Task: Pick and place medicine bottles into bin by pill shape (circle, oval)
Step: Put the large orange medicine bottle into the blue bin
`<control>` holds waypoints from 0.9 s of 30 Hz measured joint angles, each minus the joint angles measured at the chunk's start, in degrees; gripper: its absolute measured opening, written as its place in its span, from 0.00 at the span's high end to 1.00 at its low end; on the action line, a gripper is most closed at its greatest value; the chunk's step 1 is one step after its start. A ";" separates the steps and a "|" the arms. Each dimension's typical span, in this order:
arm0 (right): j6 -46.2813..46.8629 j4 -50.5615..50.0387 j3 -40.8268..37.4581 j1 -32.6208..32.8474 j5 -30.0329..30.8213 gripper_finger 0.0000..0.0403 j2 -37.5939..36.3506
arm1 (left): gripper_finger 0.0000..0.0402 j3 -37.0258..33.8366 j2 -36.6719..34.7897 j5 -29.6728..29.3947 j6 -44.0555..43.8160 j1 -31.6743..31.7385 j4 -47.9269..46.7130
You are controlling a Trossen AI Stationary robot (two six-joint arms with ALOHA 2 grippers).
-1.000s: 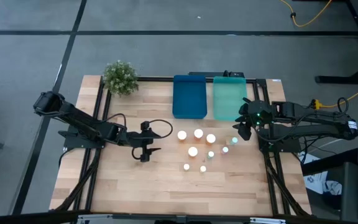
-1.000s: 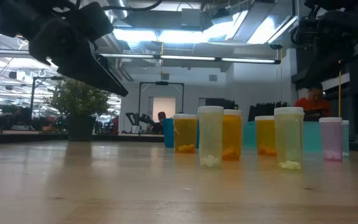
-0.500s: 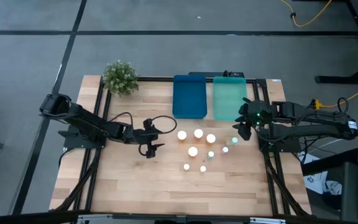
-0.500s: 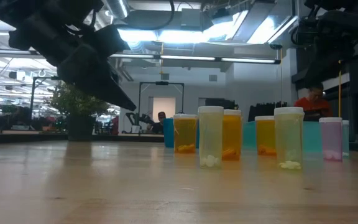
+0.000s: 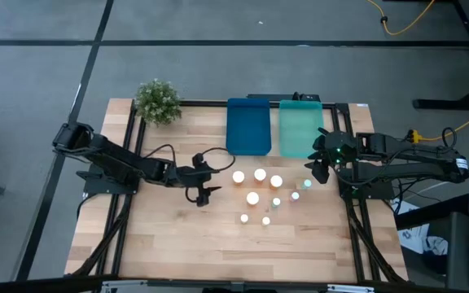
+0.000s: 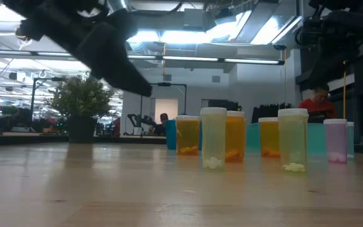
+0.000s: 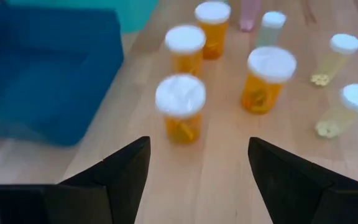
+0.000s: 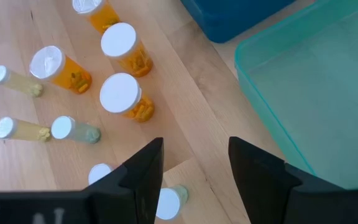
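A: Where is the left gripper [image 5: 205, 194], and how are its fingers set?

B: It hangs over the wooden table [image 5: 161, 236] just left of the bottle cluster; its fingers are spread wide with nothing between them; in its wrist view the nearest amber bottle [image 7: 180, 107] stands just ahead of the gap

A: And the right gripper [image 5: 319, 172]?

B: At the right edge of the cluster, in front of the teal-green tray [image 5: 300, 129]; its fingers are also apart and empty

A: Where do the bottles stand?

B: All upright on the table in front of the two trays; four white-capped amber ones [image 5: 260, 175] toward the dark blue tray [image 5: 247, 126], the smaller pale ones [image 5: 265, 220] nearer the front and right; one small bottle looks pinkish [image 6: 336, 140] in the low view; both trays hold nothing

A: Any labels or writing to read?

B: None I can make out; the bottles are clear-walled, pills lying at the bottom; a small potted plant [image 5: 157, 101] sits at the table's far left corner
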 joint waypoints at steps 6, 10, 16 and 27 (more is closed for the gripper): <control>0.00 0.04 0.00 0.00 -0.02 0.55 0.00 | 0.34 7.25 5.05 -0.03 3.35 -0.11 -6.57; 0.00 -0.01 0.00 0.00 -0.09 0.55 0.01 | 0.34 11.43 9.14 -0.04 0.74 0.83 -11.76; 0.00 -0.01 0.00 -0.01 -0.11 0.55 -0.01 | 0.34 14.45 14.90 0.70 0.44 3.04 -13.37; 0.00 -0.06 0.00 0.00 -0.09 0.55 -0.01 | 0.34 14.83 16.74 5.46 -2.91 6.11 -12.06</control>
